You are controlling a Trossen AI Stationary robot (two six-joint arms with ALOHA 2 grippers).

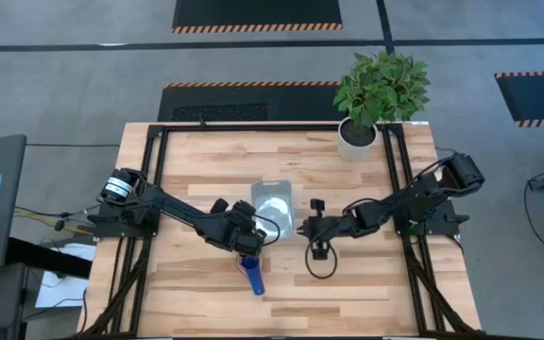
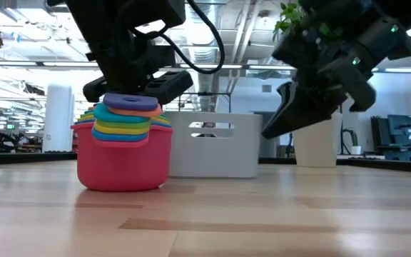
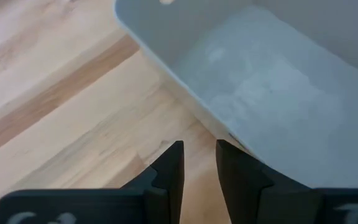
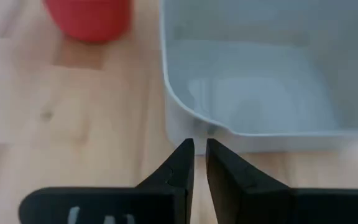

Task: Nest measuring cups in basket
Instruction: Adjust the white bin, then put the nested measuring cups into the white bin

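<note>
Cups already nested: stack (image 2: 123,146) stands on table (image 1: 366,274) beside basket (image 1: 274,203), not in it; basket bare inside. Left gripper (image 3: 199,163) hangs over stack near basket edge, fingers slightly apart, gripping nothing. Right gripper (image 4: 199,160) opposite side of basket, fingers nearly together, nothing held. Risk: lifting by top cup alone would pull stack apart; off-centre grab tips it; swing clips basket wall.

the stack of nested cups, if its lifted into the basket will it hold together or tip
The stack of cups looks like light, stiff plastic. The red outer cup sits broad and low, so tipping seems unlikely. The inner cups rest loosely nested, so gripping only the top one might pull it free.
</note>
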